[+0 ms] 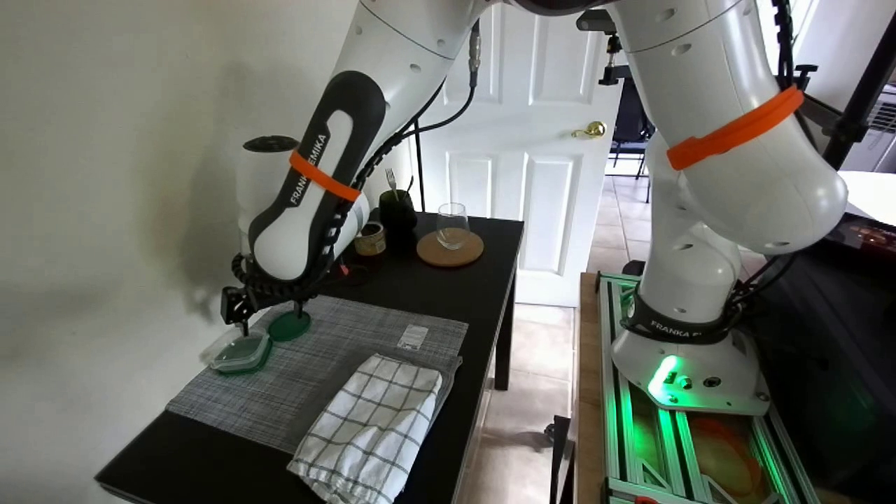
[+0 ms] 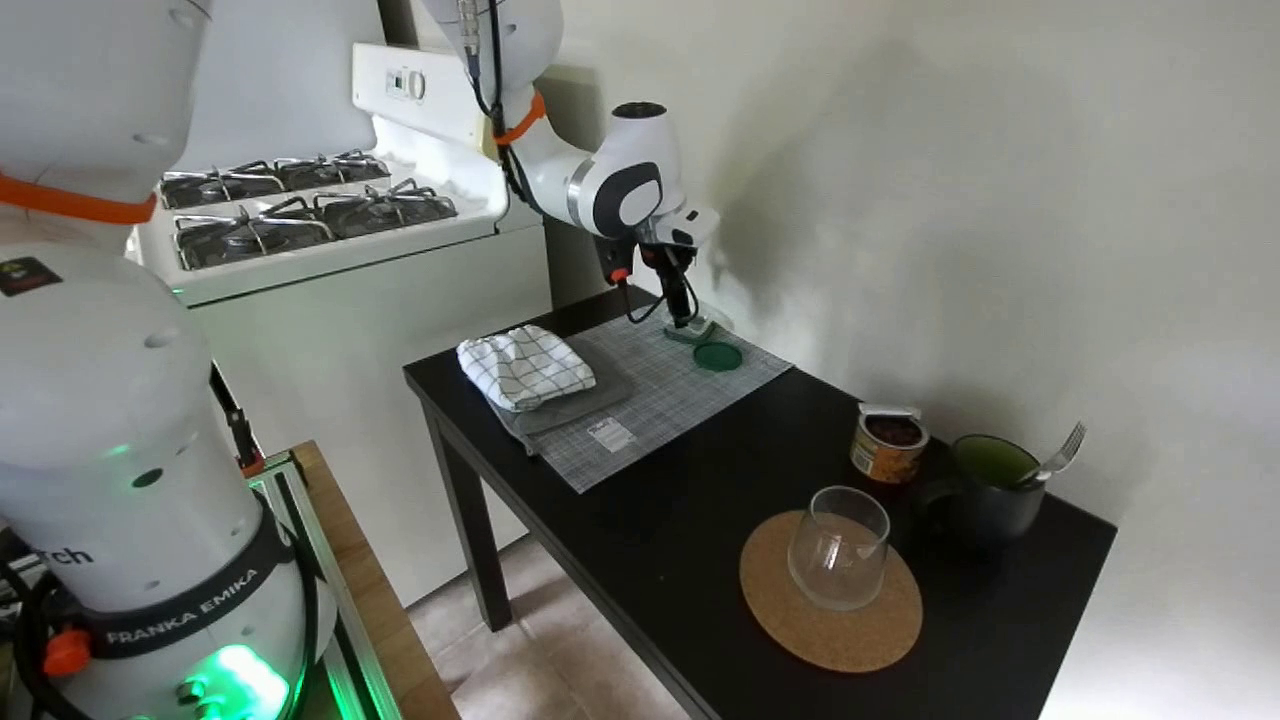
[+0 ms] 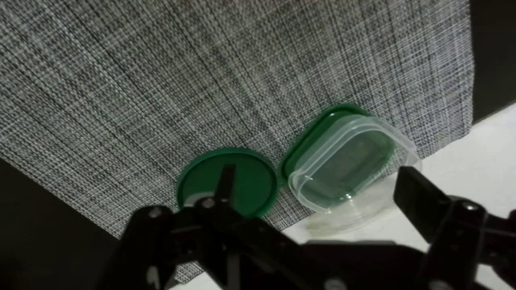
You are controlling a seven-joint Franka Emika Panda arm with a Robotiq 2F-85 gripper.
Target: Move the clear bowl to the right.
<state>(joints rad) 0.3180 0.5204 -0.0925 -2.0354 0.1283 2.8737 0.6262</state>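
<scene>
1. My gripper (image 3: 317, 179) hung by the wall-side edge of the bench (image 2: 690, 540), jaws wide apart.
2. The clear bowl (image 3: 354, 167) lay near that edge, overlapping a squarish green lid (image 3: 316, 139).
3. A round green disc (image 3: 252, 181) lay beside.

Glass (image 2: 838, 560) on cork mat (image 2: 840, 648); fork (image 2: 1062, 456) in dark mug (image 2: 1000, 515).

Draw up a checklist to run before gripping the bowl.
1. Fingers open: ok, spread apart.
2. Clear bowl centred between them: not ok, nearer one finger in the wrist view.
3. Bowl loose from the rectangular green lid: cannot tell, they overlap there.
4. Other finger clear of the round green lid: ok, it is well above the table and only blocks part of that lid from view.
5. Towel away from the bowl: ok in both exterior views.
</scene>
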